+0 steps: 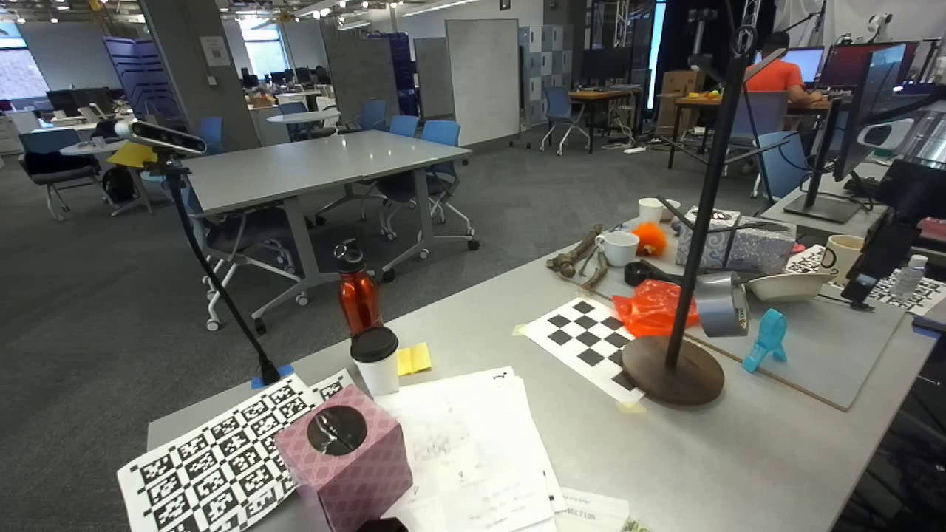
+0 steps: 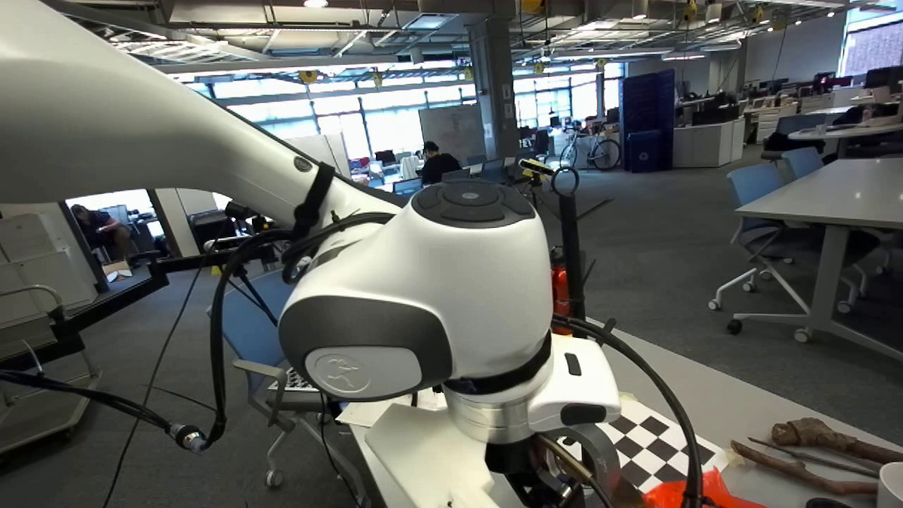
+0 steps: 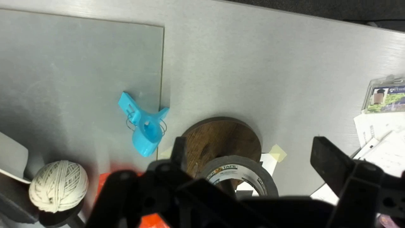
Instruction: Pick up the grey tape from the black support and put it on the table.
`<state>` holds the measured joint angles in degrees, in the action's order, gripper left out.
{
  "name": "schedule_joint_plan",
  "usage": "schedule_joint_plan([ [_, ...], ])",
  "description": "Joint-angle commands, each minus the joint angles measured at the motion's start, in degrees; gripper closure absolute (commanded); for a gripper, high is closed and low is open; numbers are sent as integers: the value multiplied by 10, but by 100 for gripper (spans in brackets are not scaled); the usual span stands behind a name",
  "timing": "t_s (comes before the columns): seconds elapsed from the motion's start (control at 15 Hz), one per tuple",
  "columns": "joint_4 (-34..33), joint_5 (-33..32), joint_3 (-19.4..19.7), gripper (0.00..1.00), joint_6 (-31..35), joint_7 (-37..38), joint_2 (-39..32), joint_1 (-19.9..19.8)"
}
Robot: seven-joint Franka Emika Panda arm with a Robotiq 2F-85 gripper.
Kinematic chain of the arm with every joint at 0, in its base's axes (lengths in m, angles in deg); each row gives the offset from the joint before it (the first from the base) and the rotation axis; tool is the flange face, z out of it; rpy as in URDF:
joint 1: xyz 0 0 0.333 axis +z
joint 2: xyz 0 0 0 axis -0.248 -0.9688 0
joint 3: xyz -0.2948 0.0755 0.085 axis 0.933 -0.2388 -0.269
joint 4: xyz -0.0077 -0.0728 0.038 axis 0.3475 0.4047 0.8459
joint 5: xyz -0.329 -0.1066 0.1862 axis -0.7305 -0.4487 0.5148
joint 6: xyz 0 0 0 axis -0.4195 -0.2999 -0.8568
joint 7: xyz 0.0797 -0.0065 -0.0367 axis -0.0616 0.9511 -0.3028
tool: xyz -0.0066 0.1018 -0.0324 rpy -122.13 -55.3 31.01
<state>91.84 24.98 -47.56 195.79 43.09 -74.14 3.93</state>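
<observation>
The grey tape [image 1: 720, 304] hangs upright on a low side arm of the black support [image 1: 706, 222], above its round base. In an exterior view the tape [image 2: 603, 455] is partly covered by the arm, and the support's pole [image 2: 573, 240] stands behind the robot. My gripper [image 1: 859, 294] is at the right, apart from the tape. In the wrist view my gripper [image 3: 248, 146] is open and empty. The tape [image 3: 265, 175] shows low between the fingers, its lower part hidden by the gripper; the base [image 3: 224, 136] lies below. The table [image 1: 776, 458] carries the support.
A blue clamp [image 3: 147, 129] stands on a grey board [image 3: 79, 63] beside the base. A red plastic bag [image 1: 654, 307], checkerboard sheet [image 1: 584, 336], mug [image 1: 618, 249] and patterned boxes [image 1: 761, 244] are around the support. A twine ball [image 3: 58, 186] and pink tissue box [image 1: 362, 473] also show.
</observation>
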Motion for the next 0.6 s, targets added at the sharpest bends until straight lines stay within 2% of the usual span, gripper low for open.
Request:
schedule_joint_plan([
  [0.0, -36, 46, -5, 0, -22, -82, -26, -8],
  [0.27, -61, 71, -9, 0, -10, -117, -51, -14],
  [0.53, -68, 94, -18, 0, 48, -101, -77, -17],
])
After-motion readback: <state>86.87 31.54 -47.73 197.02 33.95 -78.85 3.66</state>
